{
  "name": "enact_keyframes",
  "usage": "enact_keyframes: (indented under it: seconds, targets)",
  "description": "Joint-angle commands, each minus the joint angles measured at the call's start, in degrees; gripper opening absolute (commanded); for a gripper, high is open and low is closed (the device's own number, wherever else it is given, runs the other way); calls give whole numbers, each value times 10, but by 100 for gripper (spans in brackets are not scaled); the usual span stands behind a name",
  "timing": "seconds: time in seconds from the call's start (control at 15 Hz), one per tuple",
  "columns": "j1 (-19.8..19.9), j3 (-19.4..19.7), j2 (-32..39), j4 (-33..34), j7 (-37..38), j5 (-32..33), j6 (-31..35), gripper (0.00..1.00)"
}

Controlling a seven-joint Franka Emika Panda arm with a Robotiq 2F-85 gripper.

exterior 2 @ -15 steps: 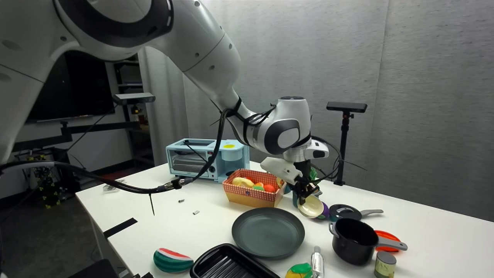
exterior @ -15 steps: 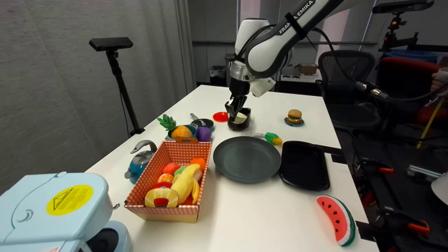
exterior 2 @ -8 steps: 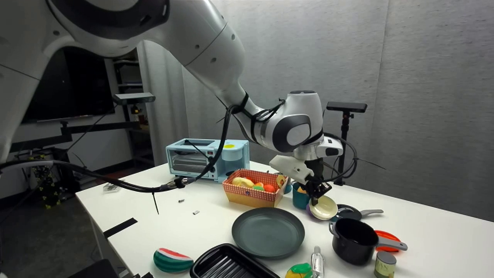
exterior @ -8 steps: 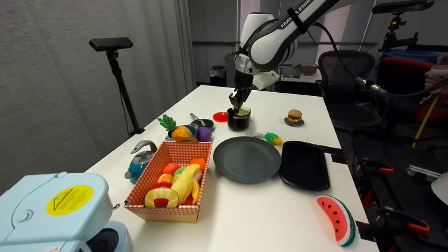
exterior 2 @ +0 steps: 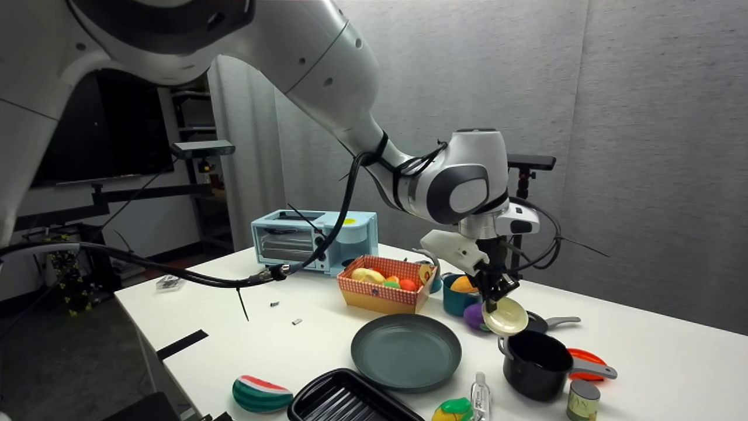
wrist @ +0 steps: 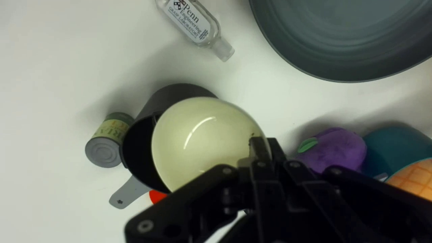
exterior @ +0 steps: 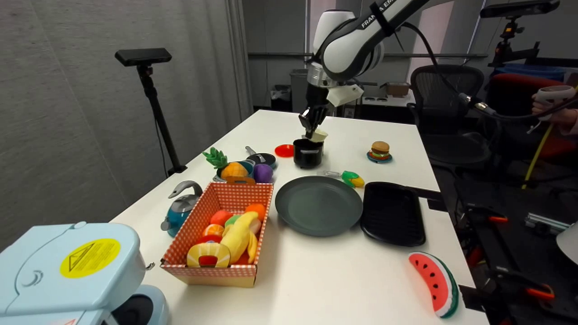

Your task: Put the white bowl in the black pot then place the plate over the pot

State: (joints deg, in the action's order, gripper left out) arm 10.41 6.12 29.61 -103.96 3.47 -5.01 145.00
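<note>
The cream-white bowl (exterior 2: pixel 506 317) is held in the air by its rim and tilted. It also shows in the wrist view (wrist: pixel 202 135) and in an exterior view (exterior: pixel 319 135). My gripper (wrist: pixel 266 145) is shut on the rim, one finger inside and one outside. The black pot (exterior 2: pixel 534 374) stands upright on the table with its grey handle out to one side. In the wrist view the bowl covers part of the pot's opening (wrist: pixel 140 148). The large dark grey-green plate (exterior 2: pixel 406 354) lies flat on the table and also shows in the wrist view (wrist: pixel 337 64).
A small can (exterior 2: pixel 583 400) and a red disc (exterior 2: pixel 587 358) lie close to the pot. A clear bottle (wrist: pixel 195 25) lies between pot and plate. A purple toy (wrist: pixel 334 150) and a teal pot (exterior 2: pixel 456 301) stand near. A black squarish tray (exterior: pixel 393 214) lies beside the plate.
My gripper has carried the bowl toward the black pot, rightward in an exterior view. The bowl stays gripped and tilted. The pot and plate have not moved.
</note>
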Motion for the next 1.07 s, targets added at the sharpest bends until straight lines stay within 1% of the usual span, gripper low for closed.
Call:
enact_keyframes:
  seconds: [0.0, 0.6, 1.0]
  targets:
    - [7, 4, 18, 43, 16, -14, -35, 1]
    - [13, 10, 73, 126, 35, -11, -55, 1]
    - [18, 11, 104, 164, 43, -13, -58, 1]
